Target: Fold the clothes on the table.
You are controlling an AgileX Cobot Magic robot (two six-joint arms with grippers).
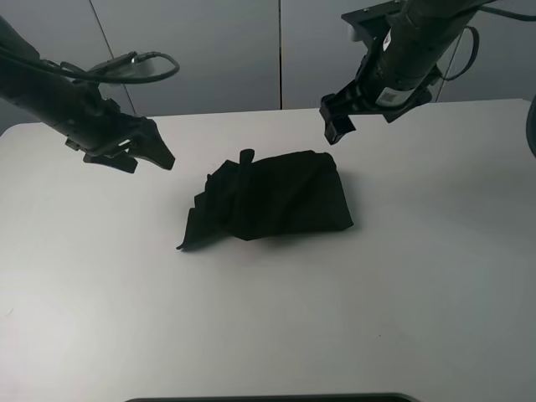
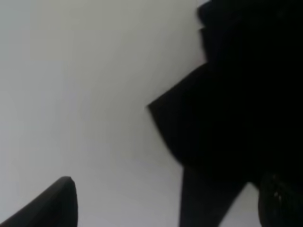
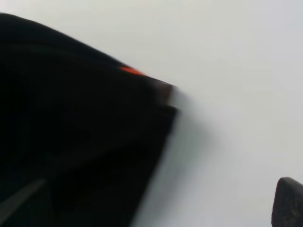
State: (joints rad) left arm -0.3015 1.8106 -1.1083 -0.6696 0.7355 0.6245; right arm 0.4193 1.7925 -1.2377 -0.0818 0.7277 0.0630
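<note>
1. We see the white table (image 1: 419, 293) filling most of the high view, with its rounded back-left corner showing under the left arm.
2. The black T-shirt (image 1: 276, 201) lies on the table around its middle, a little toward the back, gathered into a compact folded bundle. Its right side is smooth and squared. Its left side is creased, with a pointed flap reaching toward the front left and a small tab standing up at the back edge.
3. The right gripper (image 1: 337, 127) hangs in the air just behind the bundle's back-right corner, apart from the cloth. Its wrist view shows one finger (image 3: 289, 203) far out to the side over bare table, so we read the jaws as spread wide and holding nothing.
4. The left gripper (image 1: 155, 161) hovers above the table to the left of the shirt, apart from it. Its wrist view shows its fingers (image 2: 52, 203) set well apart, with nothing held between them.
5. A small streak of red print (image 3: 130, 71) shows at the shirt's folded edge in the right wrist view.
</note>
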